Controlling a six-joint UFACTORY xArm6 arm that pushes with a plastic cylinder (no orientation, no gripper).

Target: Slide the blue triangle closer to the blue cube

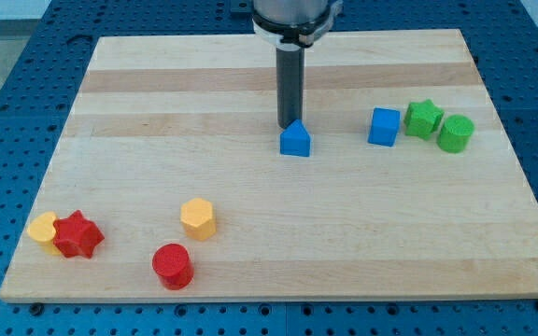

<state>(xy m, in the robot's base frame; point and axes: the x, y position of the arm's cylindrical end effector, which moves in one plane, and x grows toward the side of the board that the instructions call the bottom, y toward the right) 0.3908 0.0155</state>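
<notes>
The blue triangle [295, 139] sits on the wooden board near the middle, a little above centre. The blue cube [384, 127] stands to its right with a clear gap of bare board between them. My tip [288, 127] is at the triangle's upper left edge, right behind it towards the view's top, touching or nearly touching it. The dark rod rises straight up from there to the arm's end at the view's top.
A green star [423, 119] and a green cylinder [455, 133] stand just right of the blue cube. At the bottom left are a yellow block [42, 228], a red star [77, 234], a yellow hexagon [197, 218] and a red cylinder [172, 266].
</notes>
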